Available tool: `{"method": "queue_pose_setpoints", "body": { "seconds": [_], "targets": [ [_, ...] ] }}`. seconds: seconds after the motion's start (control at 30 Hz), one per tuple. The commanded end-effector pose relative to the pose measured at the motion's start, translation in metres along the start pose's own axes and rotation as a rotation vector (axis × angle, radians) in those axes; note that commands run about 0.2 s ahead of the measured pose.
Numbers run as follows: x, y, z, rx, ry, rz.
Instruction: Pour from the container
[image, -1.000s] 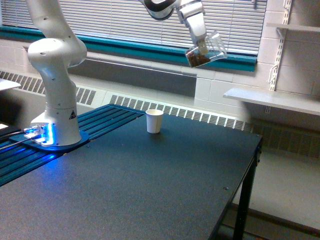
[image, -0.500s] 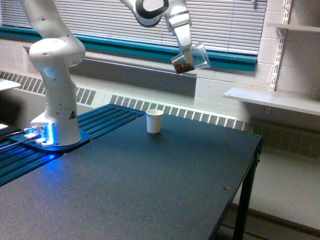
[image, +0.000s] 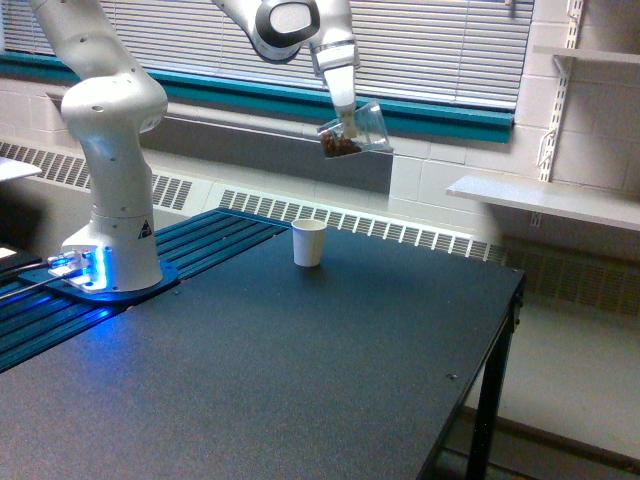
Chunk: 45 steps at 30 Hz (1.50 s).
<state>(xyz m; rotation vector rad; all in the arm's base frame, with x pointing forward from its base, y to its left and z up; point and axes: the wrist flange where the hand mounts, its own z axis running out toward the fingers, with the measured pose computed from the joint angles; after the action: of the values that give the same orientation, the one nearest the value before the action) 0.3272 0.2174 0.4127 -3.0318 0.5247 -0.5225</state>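
Motion is the main thing here: over the last second the gripper (image: 346, 128) has carried the container (image: 356, 133) down and toward the exterior view's left, from far out beyond the white paper cup (image: 309, 242) to a place high above it and only a little to the exterior view's right. The container is a clear plastic cup, held in the air and tilted, and dark brown bits are gathered in its lower end. The fingers are clamped on the container, though their exact contact is too small to see well. This shift probably means that the arm is lining up for the pour, and the pouring itself looks not yet begun, because no bits are seen falling. The white paper cup stands upright on the dark table (image: 300, 380), near the far edge, just beside the blue slatted strip where the robot base (image: 110, 260) is mounted. The near part of the table and its right edge in the exterior view carry nothing, so there is much open room. Above the cup nothing blocks a descent.
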Motion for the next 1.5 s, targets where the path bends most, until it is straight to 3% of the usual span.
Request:
{"method": "queue_pose_setpoints", "body": {
  "seconds": [0.03,0.87,1.5],
  "targets": [
    [-0.026,-0.005,0.000,-0.010,-0.019,0.019],
    [-0.109,-0.027,0.024,-0.005,-0.105,0.045],
    [-0.165,-0.023,0.035,-0.083,-0.184,0.066]
  ]
}}
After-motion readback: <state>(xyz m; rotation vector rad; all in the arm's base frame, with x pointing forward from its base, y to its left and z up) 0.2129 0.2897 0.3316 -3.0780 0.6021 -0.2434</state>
